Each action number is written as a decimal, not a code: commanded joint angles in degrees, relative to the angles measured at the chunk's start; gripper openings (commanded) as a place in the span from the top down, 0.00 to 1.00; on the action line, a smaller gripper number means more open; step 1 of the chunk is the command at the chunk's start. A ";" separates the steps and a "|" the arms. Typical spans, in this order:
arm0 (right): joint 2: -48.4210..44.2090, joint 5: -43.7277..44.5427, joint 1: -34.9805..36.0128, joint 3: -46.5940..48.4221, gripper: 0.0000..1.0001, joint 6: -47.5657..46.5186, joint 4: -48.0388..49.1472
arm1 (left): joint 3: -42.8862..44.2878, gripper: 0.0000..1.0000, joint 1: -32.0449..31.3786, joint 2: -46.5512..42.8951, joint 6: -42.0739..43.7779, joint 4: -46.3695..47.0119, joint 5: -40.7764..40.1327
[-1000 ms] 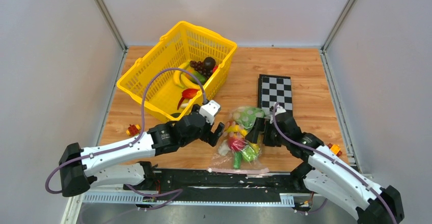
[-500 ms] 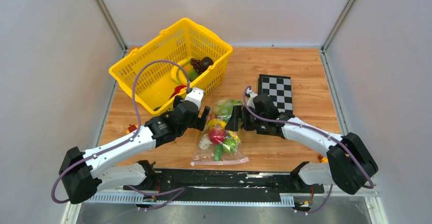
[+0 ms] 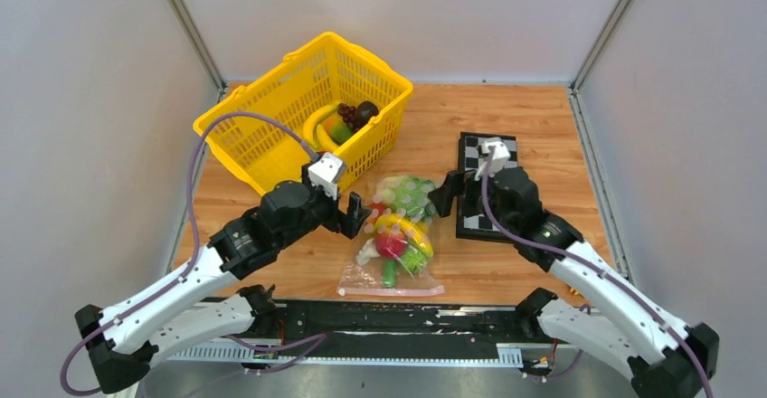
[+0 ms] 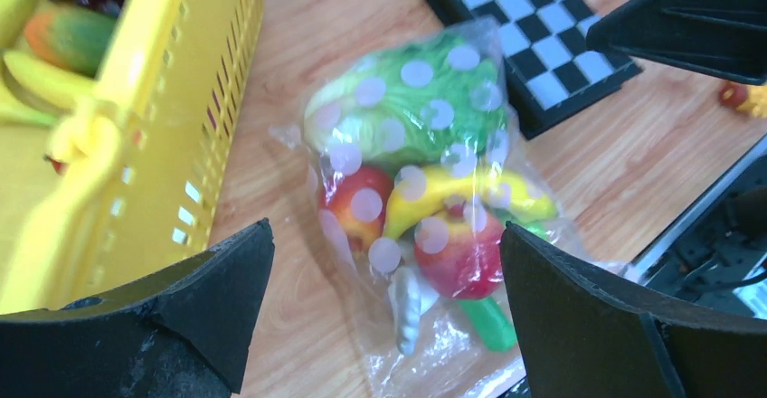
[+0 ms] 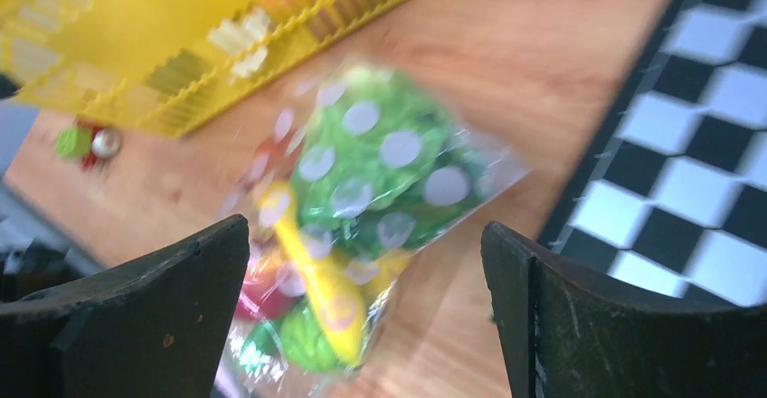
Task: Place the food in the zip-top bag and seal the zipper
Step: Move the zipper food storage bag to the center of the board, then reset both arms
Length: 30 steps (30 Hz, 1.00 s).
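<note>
Sealing seems the step in hand. The zip-top bag (image 3: 398,235), packed with lettuce (image 4: 407,113) and a banana (image 4: 457,201), lies by the tabletop's near edge, pink zipper (image 3: 391,290) nearest it. The left gripper (image 3: 359,217) and right gripper (image 3: 449,197) flank its far end, both released. Next, I judge, comes raising both grippers clear of the bag. The wooden tabletop (image 3: 543,127) has grey walls around it and a yellow basket (image 3: 226,113) at the far-left corner.
</note>
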 commanded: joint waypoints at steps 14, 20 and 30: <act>-29.85 34.60 -0.15 -5.21 0.00 -9.33 0.14 | 18.95 0.00 1.12 -1.93 7.21 -14.17 -28.02; -23.85 30.20 -0.29 -0.75 0.00 -9.70 -5.35 | 20.43 0.00 10.40 -1.71 8.17 -14.35 -23.75; -14.54 27.65 -3.31 5.85 0.00 -11.63 -9.06 | 20.97 0.00 35.24 1.04 -1.47 -19.24 -13.95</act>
